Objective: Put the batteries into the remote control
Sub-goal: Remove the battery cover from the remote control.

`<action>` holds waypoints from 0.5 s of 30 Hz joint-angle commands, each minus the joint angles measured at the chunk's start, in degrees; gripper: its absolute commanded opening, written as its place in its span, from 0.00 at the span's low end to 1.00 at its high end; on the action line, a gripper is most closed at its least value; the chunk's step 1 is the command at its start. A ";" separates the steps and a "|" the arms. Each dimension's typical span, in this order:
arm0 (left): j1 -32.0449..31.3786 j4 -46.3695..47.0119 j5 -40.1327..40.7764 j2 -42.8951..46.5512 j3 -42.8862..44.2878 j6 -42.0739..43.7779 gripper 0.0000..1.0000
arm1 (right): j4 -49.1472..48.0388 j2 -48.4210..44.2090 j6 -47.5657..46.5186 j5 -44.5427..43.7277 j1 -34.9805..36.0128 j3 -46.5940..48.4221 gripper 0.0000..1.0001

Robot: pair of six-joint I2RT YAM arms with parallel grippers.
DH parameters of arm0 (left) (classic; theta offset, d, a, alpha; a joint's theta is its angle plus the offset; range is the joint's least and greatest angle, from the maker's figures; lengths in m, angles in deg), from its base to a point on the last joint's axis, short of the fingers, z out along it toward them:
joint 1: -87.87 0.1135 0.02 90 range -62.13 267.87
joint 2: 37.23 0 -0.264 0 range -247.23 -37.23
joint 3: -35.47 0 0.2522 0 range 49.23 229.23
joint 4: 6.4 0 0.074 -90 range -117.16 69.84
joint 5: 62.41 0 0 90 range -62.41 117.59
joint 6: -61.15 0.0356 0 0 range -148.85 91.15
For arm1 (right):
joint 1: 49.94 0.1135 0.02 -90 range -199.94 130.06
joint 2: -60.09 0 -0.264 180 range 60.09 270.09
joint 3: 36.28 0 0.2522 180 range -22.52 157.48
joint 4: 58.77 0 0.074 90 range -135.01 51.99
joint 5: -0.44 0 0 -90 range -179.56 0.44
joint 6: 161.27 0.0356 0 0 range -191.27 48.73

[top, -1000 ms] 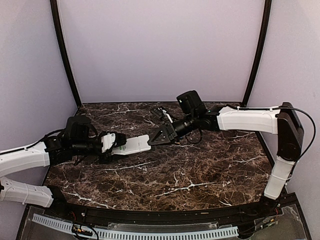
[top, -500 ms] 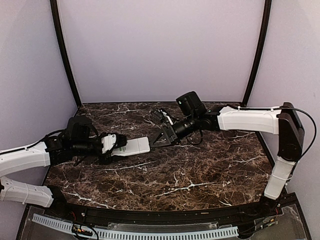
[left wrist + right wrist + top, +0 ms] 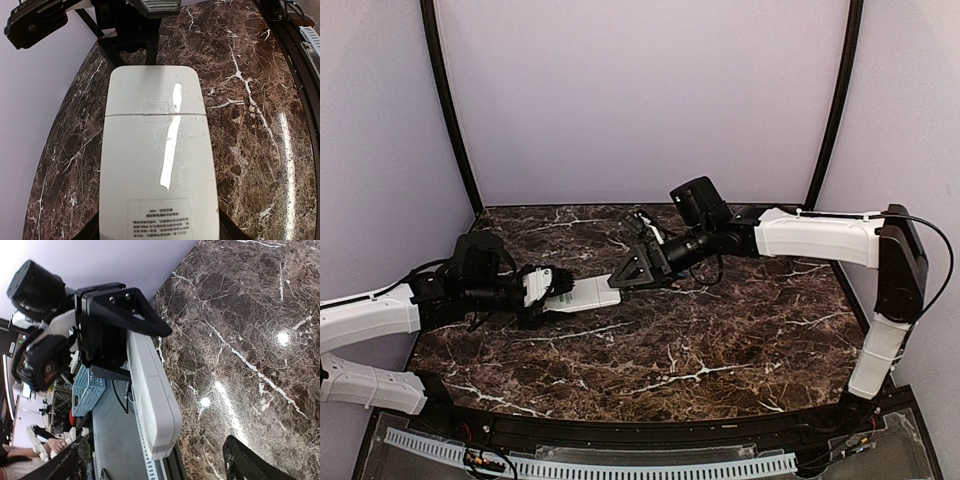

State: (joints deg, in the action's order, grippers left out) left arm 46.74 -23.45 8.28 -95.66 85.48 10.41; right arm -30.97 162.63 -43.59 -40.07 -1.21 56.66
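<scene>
Left wrist view's bottom edge cuts off the remote control [image 3: 157, 160].

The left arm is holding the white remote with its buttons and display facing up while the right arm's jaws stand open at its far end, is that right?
Not quite. The remote control is held back side up: the left wrist view shows its battery cover and a printed label, no buttons. The rest holds.

Scene from a robotics lab's test booth: a marble-patterned table [image 3: 720, 340] stood enclosed by plain lilac panels [image 3: 640, 100] on black poles [image 3: 450, 110], and a slotted cable duct [image 3: 600, 466] ran along its near edge.
</scene>
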 commanded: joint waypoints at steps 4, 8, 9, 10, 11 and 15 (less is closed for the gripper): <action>-0.23 1.73 -1.79 1.04 -0.12 -0.18 0.00 | -3.24 5.10 0.80 -4.52 2.85 5.71 0.94; -0.27 2.04 -1.73 1.36 -0.30 -0.24 0.00 | -3.39 7.19 1.33 -4.25 2.95 7.30 0.77; -0.27 2.05 -1.67 1.50 -0.34 -0.24 0.00 | -3.42 7.49 1.34 -3.89 2.95 7.34 0.70; -0.27 2.12 -1.62 1.53 -0.38 -0.33 0.00 | -3.54 7.66 1.39 -3.48 2.95 7.16 0.63; -0.27 2.18 -1.57 1.63 -0.43 -0.33 0.00 | -3.77 7.60 1.43 -3.15 2.97 6.87 0.56; -0.27 2.43 -1.41 2.13 -0.54 -0.71 0.00 | -3.31 6.68 0.71 -2.51 2.57 5.05 0.31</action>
State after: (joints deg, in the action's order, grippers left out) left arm 46.79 -23.21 8.17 -95.53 85.40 10.35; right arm -33.59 169.95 -41.99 -42.51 1.56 62.32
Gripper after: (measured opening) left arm 0.564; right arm 0.383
